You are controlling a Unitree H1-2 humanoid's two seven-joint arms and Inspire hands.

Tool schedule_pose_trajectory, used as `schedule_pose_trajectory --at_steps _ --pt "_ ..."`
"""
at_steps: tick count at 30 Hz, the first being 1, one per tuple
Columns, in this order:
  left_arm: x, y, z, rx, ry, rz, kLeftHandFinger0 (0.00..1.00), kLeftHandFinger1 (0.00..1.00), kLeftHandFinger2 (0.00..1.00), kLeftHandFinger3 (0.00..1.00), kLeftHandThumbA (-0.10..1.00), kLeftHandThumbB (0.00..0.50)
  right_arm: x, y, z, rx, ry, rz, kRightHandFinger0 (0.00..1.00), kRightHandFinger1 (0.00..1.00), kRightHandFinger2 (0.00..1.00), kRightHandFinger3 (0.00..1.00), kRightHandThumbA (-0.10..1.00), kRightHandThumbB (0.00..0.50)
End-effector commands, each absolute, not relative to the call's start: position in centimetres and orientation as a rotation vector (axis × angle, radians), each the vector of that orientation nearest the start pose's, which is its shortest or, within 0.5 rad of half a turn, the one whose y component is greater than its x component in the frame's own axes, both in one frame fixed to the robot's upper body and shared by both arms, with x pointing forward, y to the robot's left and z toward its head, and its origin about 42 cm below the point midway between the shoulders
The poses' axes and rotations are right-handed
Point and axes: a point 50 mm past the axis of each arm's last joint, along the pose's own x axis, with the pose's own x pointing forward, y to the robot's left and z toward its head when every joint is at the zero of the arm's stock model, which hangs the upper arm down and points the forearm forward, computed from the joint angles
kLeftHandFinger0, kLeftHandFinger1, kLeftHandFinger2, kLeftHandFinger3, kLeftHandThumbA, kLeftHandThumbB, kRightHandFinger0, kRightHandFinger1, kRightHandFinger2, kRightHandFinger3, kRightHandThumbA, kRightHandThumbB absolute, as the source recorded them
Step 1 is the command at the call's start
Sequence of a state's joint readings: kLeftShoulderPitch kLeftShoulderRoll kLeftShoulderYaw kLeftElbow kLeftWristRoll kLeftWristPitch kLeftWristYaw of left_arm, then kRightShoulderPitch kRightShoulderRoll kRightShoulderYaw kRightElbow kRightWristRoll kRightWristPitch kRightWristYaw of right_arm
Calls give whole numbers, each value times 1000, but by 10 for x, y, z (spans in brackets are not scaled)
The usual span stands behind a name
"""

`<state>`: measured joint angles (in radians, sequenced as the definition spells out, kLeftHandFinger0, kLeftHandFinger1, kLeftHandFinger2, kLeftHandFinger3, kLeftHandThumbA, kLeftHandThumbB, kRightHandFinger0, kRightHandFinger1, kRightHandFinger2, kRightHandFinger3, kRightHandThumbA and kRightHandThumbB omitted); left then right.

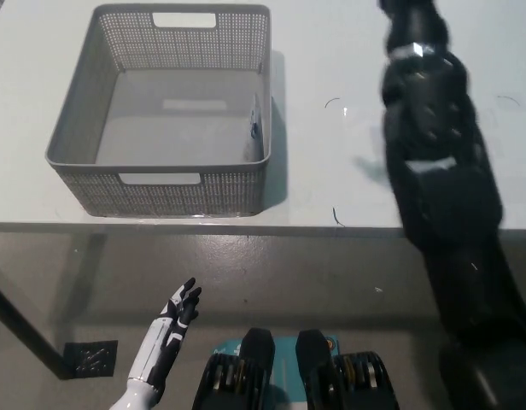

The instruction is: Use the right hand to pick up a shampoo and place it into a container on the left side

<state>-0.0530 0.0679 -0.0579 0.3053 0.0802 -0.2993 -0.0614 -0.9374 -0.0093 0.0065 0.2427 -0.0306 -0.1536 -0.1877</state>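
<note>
Right arm (438, 162) over table (331, 171)
Its hand is out of frame; basket (160, 184) left of it; left hand (179, 312) low, fingers apart.

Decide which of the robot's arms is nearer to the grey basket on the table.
Right. The black right arm reaches over the table just beside the grey basket, its hand out of view. The white left hand hangs open below the table edge, in front of the basket.

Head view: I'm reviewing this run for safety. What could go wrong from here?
The black right arm leaves the picture at the top, its hand unseen, so a grasp there cannot be checked. The gray basket sits close to the front edge of the table; an arm swinging left might knock its right wall and push it. The white left hand rests below the table edge.
</note>
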Motion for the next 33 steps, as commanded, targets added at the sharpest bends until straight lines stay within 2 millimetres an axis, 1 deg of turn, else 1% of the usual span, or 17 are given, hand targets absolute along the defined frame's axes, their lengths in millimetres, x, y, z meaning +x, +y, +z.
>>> schedule_pose_trajectory --at_steps 1,4,5,7,10,11,13,15,16,18,19,20,22,23,27,30,33 --pt "301 213 61 152 -113 -177 1000 1000 1000 1000 924 64 412 -187 382 47 -862 105 1000 1000 1000 1000 864 313" --pt "301 213 61 150 -113 -176 1000 1000 1000 1000 920 64 409 -188 379 45 -854 109 1000 1000 1000 1000 865 312" --pt "304 213 63 141 -119 -170 1000 1000 1000 1000 915 71 389 -199 337 46 -780 114 1000 1000 1000 1000 876 318" --pt "305 213 63 151 -120 -173 1000 1000 1000 1000 935 80 378 -204 311 15 -744 105 1000 1000 1000 1000 926 311" --pt "305 213 63 152 -120 -173 1000 1000 1000 1000 942 81 375 -205 309 13 -738 109 1000 1000 1000 1000 930 309" --pt "306 215 64 151 -117 -165 1000 1000 1000 1000 958 91 357 -207 260 30 -618 121 1000 1000 1000 1000 923 266" --pt "307 216 64 146 -119 -160 1000 1000 1000 1000 952 71 347 -208 239 41 -579 127 1000 1000 1000 1000 950 222" --pt "308 216 65 141 -117 -160 1000 1000 1000 1000 949 57 341 -208 230 50 -559 125 1000 1000 1000 1000 966 197" --pt "308 216 65 140 -117 -159 1000 1000 1000 1000 948 56 340 -208 229 49 -555 125 1000 1000 1000 1000 972 194" --pt "309 216 64 142 -125 -156 1000 1000 1000 1000 952 67 330 -210 215 63 -504 126 1000 1000 1000 1000 970 196" --pt "309 216 65 130 -122 -156 1000 1000 1000 1000 949 74 325 -212 205 62 -465 126 1000 1000 1000 1000 990 177" --pt "308 216 66 135 -126 -156 1000 1000 1000 1000 954 64 322 -214 198 64 -436 127 1000 1000 1000 1000 1000 146" --pt "309 217 67 132 -123 -155 1000 1000 1000 1000 968 60 317 -215 184 82 -371 124 1000 1000 1000 1000 979 87" --pt "308 218 67 136 -124 -149 1000 1000 1000 1000 972 59 314 -215 175 98 -333 126 1000 1000 1000 1000 975 76" --pt "311 218 69 136 -137 -137 1000 1000 1000 1000 994 44 311 -212 153 150 -226 126 1000 1000 1000 1000 932 88" --pt "312 219 70 133 -136 -132 1000 1000 1000 1000 1000 58 310 -208 136 166 -146 138 1000 1000 1000 1000 935 64" --pt "309 218 69 127 -129 -134 1000 1000 1000 1000 1000 54 310 -207 113 174 -82 151 1000 1000 1000 1000 939 57"
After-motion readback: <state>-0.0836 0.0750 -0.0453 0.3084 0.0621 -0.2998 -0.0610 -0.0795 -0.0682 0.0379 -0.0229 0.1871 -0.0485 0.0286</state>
